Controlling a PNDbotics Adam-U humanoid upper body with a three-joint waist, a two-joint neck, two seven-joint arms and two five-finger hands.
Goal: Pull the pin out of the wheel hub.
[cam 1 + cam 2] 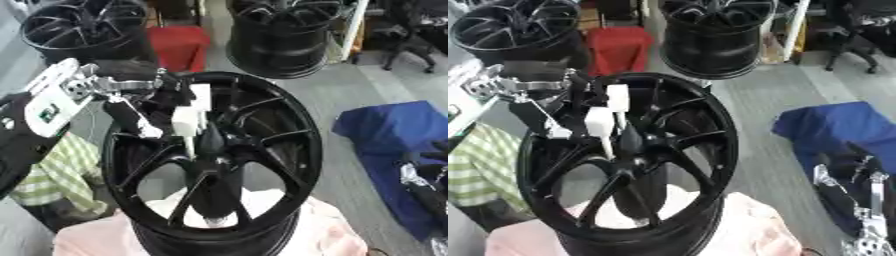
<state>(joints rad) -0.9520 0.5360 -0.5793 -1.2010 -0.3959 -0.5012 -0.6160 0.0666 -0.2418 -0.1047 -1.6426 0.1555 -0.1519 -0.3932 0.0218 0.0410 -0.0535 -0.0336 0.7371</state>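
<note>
A black spoked wheel hub (262, 150) lies face up on a pink cloth (337, 232) in the middle of the view. Beside its centre rise two thin pale pins (190, 145) with white block-shaped tops. My left hand (131, 112) reaches in from the left over the hub's upper left rim. Its fingers are open next to the pins' white tops. My right hand (859, 200) rests at the lower right, fingers up, apart from the hub and holding nothing.
Two more black wheel hubs stand behind, one at the top left (83, 25) and one at the top middle (284, 35), with a red box (179, 45) between them. A blue cloth (394, 130) lies right; a green checked cloth (52, 175) lies left.
</note>
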